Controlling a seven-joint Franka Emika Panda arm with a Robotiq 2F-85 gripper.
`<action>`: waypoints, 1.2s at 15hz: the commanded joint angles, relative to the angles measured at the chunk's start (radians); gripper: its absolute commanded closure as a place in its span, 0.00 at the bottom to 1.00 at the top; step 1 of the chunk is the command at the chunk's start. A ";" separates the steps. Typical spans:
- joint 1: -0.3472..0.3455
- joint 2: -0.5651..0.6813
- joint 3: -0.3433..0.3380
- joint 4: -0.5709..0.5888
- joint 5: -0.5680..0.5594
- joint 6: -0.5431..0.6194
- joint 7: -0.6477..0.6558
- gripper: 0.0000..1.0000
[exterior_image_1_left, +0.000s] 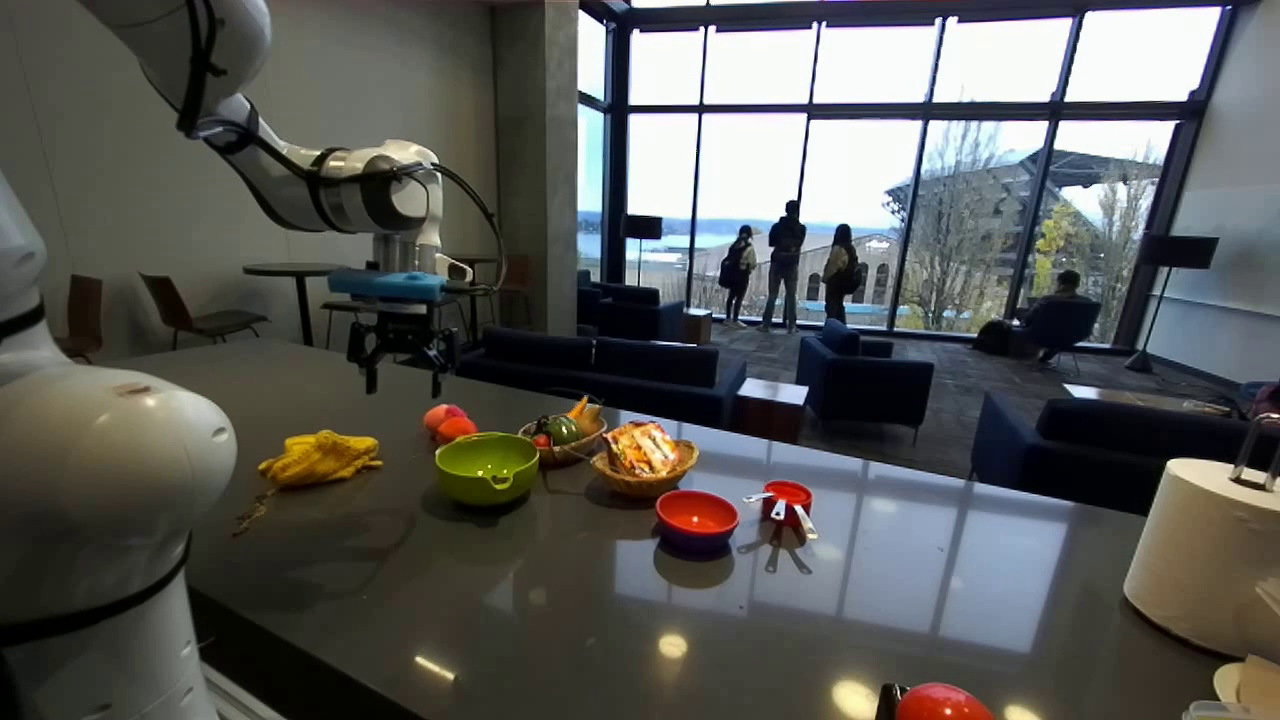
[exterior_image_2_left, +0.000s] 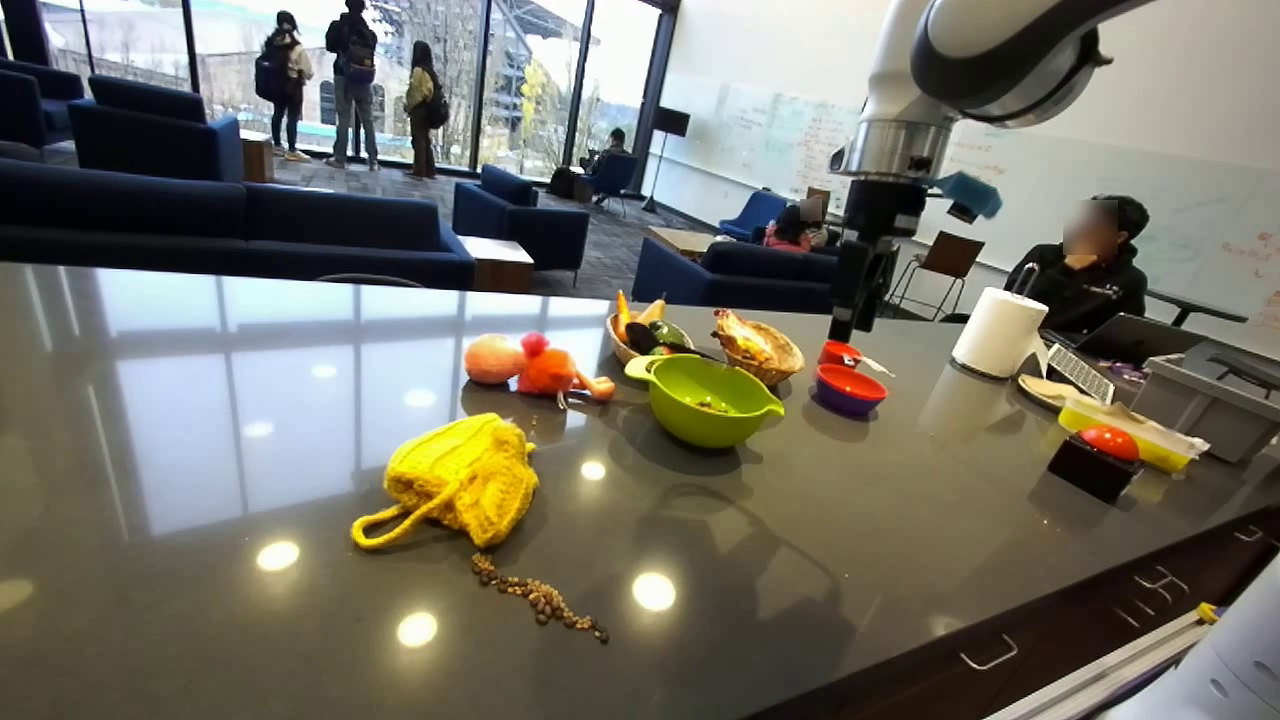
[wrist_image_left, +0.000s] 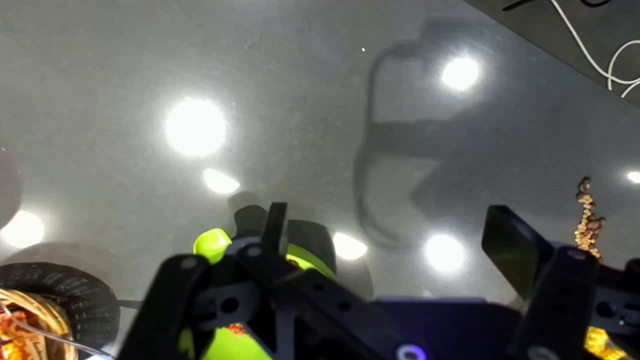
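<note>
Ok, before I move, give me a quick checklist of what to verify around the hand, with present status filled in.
1. Hand open and empty: ok, jaws stand wide apart with nothing between them.
2. Hand off the counter: ok, it hangs above it.
3. Green bowl upright: ok.
4. Green bowl empty: not ok, small bits show inside; what they are, cannot tell.
5. Wrist view of the green bowl unblocked: not ok, the hand hides much of it.
6. No scattered pieces by the yellow knitted item: cannot tell, small brown pieces trail beside it but may be loose or strung.
</note>
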 joint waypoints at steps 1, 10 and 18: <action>0.002 0.097 0.010 0.069 0.022 0.051 -0.042 0.00; 0.007 0.417 0.089 0.299 0.002 0.221 -0.003 0.00; 0.053 0.676 0.150 0.542 -0.018 0.210 0.046 0.00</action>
